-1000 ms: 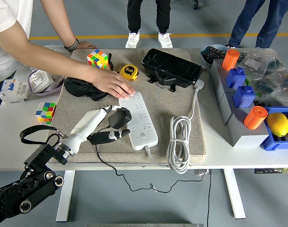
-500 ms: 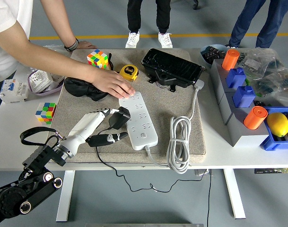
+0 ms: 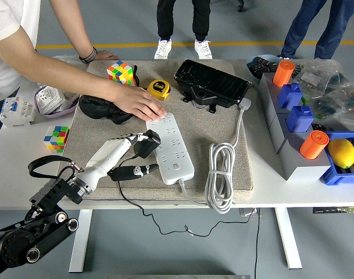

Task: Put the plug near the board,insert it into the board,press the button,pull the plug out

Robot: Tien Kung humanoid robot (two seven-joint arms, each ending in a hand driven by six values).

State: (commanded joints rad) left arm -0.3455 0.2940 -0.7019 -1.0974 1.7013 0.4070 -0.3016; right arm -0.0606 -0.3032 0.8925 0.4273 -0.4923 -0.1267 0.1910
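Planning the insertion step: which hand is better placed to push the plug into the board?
Left. The left hand already holds the plug right beside the board, which a person's hand steadies. The right hand is out of view.

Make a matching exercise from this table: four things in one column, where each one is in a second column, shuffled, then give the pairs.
Things:
1. black plug
2. tape measure
3. lemon
4. coiled white cable

Places:
A. in the blue bin at the right edge
B. held by the robot's left hand, beside the power strip
C. on the mat's near right part
D. far side of the mat, beyond the person's hand

Pairs: 1-B, 2-D, 3-A, 4-C
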